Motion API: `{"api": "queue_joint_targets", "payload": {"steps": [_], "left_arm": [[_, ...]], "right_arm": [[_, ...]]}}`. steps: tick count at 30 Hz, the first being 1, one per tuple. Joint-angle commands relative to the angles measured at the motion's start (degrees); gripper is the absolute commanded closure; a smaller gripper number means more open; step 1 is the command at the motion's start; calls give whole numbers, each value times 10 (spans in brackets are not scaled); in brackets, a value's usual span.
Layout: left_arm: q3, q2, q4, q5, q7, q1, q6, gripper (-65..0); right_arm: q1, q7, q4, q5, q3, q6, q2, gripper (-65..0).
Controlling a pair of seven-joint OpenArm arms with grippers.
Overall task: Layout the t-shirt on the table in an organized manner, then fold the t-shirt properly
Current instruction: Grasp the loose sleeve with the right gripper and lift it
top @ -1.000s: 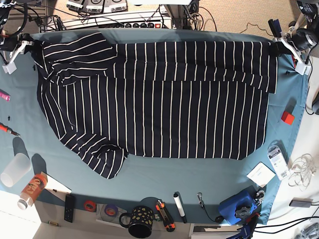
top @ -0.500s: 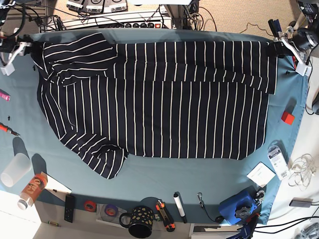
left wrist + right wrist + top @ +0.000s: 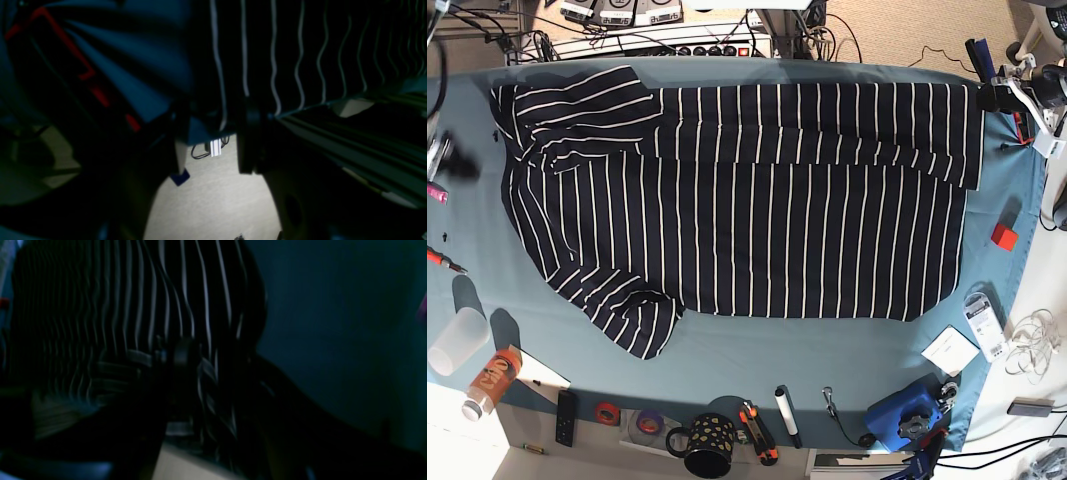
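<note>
T-shirt [image 3: 747, 200] lies spread across the far half of the table [image 3: 827, 350], its far strip folded over onto the body, one sleeve crumpled at the near side of the base view's left. Left end effector [image 3: 1007, 95] sits just off the shirt's far corner, jaws apart, holding nothing. Right end effector [image 3: 439, 160] is blurred and clear of the cloth, gripping nothing; whether it is open I cannot tell. Step in hand, I judge: a fold just laid and let go. Next: tuck the sleeve, regrip for another fold.
</note>
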Motion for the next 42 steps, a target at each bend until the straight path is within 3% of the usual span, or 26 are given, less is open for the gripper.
{"api": "queue_joint_targets", "payload": {"steps": [1,5,9,16,21,26,30,37,38,42], "left_arm": [[-8,-19,20,-15,-64,-23,-7,-256],[-8,-19,22,8,-83,-71,-7,-256],[-8,-19,22,41,-98,-115,-5,-256],[-8,-19,22,41,-105,-134,-5,-256],[-8,-19,22,41,-105,-134,-5,-256],[-8,-19,22,40,-105,-134,-5,-256],[-8,-19,22,39,-105,-134,-5,-256],[-8,-19,22,39,-107,-134,-5,-256],[-8,-19,22,38,-107,-134,-5,-256],[-8,-19,22,34,-107,-134,-5,-256]], "right_arm": [[25,12,6,8,6,1,19,-197],[108,24,6,-110,5,1,16,-197],[174,127,4,-233,-21,1,17,-197],[249,218,2,-356,-195,1,9,-197],[288,295,2,-485,-297,-8,-51,-196],[294,354,-3,-635,-333,-91,-122,-196],[294,368,-57,-666,-333,-111,-153,-197],[292,348,-140,-666,-332,-110,-160,-195],[292,335,-138,-666,-332,-110,-160,-183],[292,282,-106,-666,-332,-111,-160,0]]}}
